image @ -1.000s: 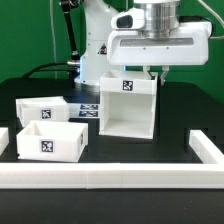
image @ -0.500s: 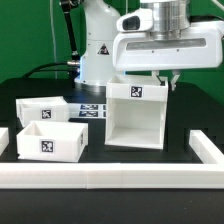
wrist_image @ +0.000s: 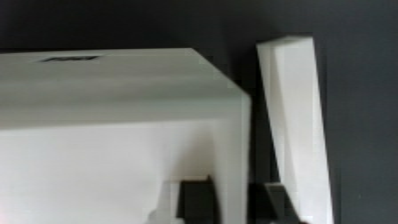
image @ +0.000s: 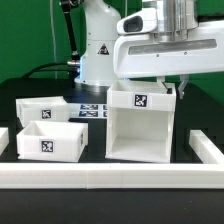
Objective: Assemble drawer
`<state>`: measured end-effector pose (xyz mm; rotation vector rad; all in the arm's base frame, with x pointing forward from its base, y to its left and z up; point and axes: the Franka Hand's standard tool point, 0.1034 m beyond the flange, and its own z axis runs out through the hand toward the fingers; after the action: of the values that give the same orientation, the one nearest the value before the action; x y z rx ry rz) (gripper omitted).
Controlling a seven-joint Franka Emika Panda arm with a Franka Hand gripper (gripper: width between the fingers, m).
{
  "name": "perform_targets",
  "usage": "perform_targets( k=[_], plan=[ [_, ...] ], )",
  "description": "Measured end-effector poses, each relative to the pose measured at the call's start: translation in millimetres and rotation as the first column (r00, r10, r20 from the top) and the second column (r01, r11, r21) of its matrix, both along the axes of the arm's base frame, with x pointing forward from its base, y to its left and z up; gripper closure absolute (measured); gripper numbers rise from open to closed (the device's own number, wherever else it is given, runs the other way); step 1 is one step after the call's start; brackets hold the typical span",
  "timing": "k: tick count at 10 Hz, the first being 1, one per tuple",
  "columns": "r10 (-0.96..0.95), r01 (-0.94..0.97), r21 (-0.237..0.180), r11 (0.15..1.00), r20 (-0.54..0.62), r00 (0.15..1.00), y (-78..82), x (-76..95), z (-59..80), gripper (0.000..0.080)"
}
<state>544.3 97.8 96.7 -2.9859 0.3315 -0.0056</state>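
The white hollow cube casing (image: 140,125) stands upright with its open side facing the front and a square tag on its top edge. My gripper (image: 172,88) is at its top corner on the exterior view's right, shut on that side wall. In the wrist view the two dark fingers (wrist_image: 198,203) stand on either side of the casing wall (wrist_image: 235,150), with my gripper (wrist_image: 237,204) closed on it. Two small white box trays, one in front (image: 45,141) and one behind (image: 40,108), sit at the exterior view's left.
Long low white bars edge the table at the front (image: 110,180) and the exterior view's right (image: 206,150); the right bar also shows in the wrist view (wrist_image: 295,120), close beside the casing. The marker board (image: 92,108) lies behind the casing, before the robot base.
The casing, held by my gripper, has moved toward the front bar and the exterior view's right. The two trays have not moved.
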Motion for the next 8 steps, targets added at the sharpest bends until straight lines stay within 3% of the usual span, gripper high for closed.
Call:
perform_targets(
  k=[2,4,8],
  plan=[
    [-0.01,0.01,0.005,1.0,0.015,1.0,1.2,13.7,1.1,0.0757],
    [-0.015,0.015,0.005,1.0,0.015,1.0,1.6,13.2,2.0,0.0755],
    [-0.278,0.278,0.014,0.96,-0.023,0.96,4.8,13.0,2.3,0.0755]
  ],
)
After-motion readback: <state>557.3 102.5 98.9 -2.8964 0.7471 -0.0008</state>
